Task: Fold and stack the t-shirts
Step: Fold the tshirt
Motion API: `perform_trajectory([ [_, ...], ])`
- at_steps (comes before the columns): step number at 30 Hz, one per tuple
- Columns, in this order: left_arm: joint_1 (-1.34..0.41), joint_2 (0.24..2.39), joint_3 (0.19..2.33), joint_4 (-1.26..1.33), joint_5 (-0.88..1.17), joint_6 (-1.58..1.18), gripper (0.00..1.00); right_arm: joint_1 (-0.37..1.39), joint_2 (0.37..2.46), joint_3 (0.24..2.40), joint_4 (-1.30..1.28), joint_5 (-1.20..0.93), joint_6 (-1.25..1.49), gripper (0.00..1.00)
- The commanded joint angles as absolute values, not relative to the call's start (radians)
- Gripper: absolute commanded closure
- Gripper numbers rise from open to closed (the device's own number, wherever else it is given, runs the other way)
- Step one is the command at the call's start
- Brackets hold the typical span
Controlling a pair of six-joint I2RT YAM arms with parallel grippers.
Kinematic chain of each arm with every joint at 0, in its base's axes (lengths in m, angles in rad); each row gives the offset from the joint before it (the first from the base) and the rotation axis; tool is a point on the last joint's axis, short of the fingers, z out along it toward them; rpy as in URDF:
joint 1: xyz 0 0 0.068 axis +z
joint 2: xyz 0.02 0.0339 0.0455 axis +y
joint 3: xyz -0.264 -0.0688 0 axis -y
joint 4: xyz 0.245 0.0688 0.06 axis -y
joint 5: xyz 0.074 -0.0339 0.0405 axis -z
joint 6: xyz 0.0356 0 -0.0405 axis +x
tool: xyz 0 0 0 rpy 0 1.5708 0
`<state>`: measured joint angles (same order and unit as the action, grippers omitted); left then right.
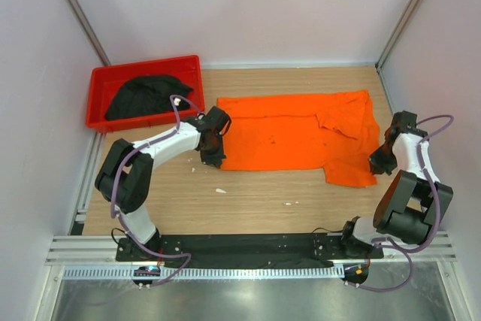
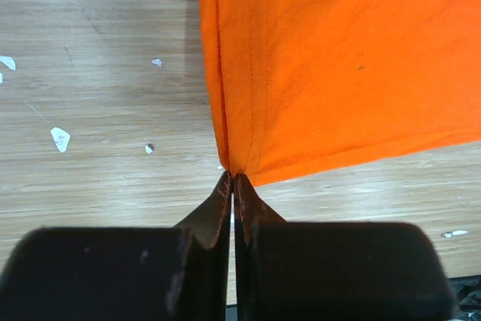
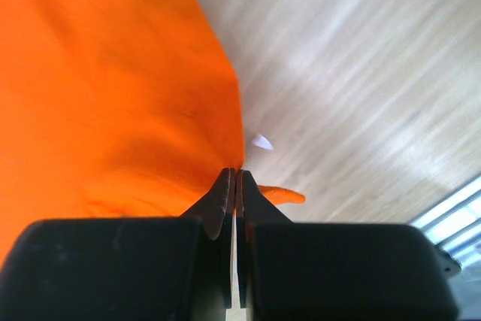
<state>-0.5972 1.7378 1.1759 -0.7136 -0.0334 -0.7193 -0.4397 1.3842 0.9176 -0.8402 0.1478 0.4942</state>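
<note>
Red plastic forms a shallow bin (image 1: 101,84) at the far left of the wooden tabletop (image 1: 248,201), and the black t-shirt (image 1: 146,95) lies inside it in a loose, crumpled heap, not folded. Just to the right of the bin, the left tool (image 2: 233,182) is down at the tabletop with its two jaws pressed together on the near left corner of the orange t-shirt (image 1: 293,137), pinching the hem where two edges meet. A few small white flecks (image 1: 221,190) are scattered on the bare wood near that corner. The orange t-shirt fills the middle of the tabletop, spread out wide and mostly flat, with its length running left to right; towards its right end one sleeve is rumpled and lies partly over the body, and a flap of cloth hangs nearer the front edge. At the far right, the right tool (image 3: 236,178) is also closed, its jaws nipping the right-hand edge of the same orange cloth, with a small tab of fabric showing beside the tips. Judging from this layout, the work is at an early stage: the orange shirt is gripped at both ends but has only its far side folded in, the black one waits in the bin, and nothing has been stacked.
</note>
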Motion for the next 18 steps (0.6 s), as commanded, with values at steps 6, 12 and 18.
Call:
perform_trajectory([
  [6, -0.555, 1.787, 1.382, -0.790, -0.072, -0.672, 1.00, -0.379, 1.587, 1.322, -0.805, 0.045, 0.508, 0.99],
  [12, -0.496, 1.908, 1.535, -0.822, -0.068, -0.664, 1.00, -0.362, 1.761, 1.546, -0.802, -0.043, 0.495, 0.99],
  [18, -0.443, 2.006, 1.664, -0.853, -0.058, -0.672, 1.00, -0.362, 1.922, 1.726, -0.819, -0.121, 0.497, 0.99],
])
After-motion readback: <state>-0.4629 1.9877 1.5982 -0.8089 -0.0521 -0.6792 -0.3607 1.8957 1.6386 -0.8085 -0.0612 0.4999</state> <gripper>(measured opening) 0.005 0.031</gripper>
